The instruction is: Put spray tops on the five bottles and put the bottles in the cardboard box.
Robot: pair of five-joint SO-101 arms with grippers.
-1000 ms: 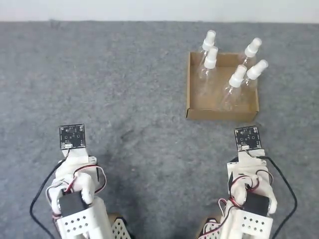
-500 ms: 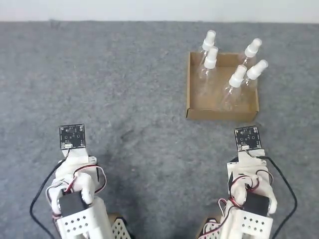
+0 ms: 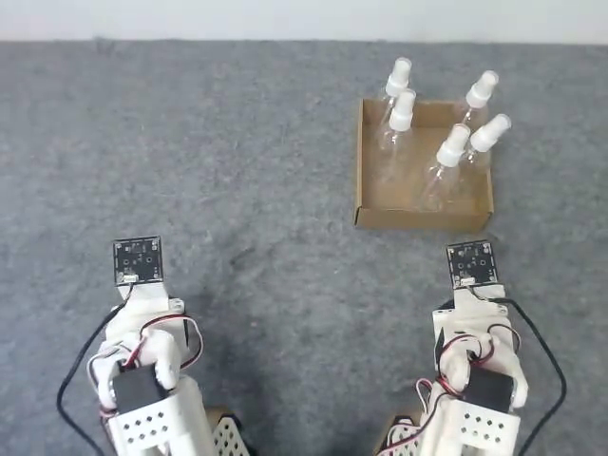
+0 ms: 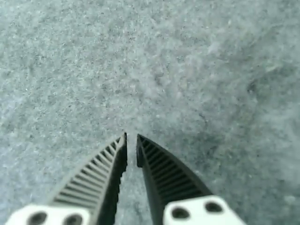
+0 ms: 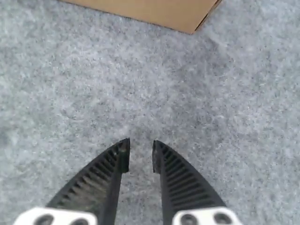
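**Hands.** The left hand is empty, its two black ribbed fingers drawn together until the tips all but meet. It hangs over bare bench, well apart from the cardboard box. The right hand is also empty, its ribbed fingers standing a narrow gap apart. It is just off the near side of the box, one tan corner of which shows beyond the fingertips. Both pairs of fingers taper to a point and have white bases.

**Arms.** The left arm and the right arm are white printed parts with exposed red, white and black wiring. Each carries a small square black board at the wrist. The right arm is near the box's front wall; the left arm is far off to the box's side.

**Bench.** The bench has a grey, felt-like, fibrous covering.

**Box and bottles.** The cardboard box is a shallow, open-topped, rectangular box of plain brown card. Five bottles are grouped at it, with clear, slim, cylindrical bodies, and each is fitted with a white spray top. All five stand upright, long axes vertical, with the tops pointing up.
- Three bottles are clearly inside the walls.
- Two rear bottles are at the far wall. Whether their bases sit inside the box cannot be told.
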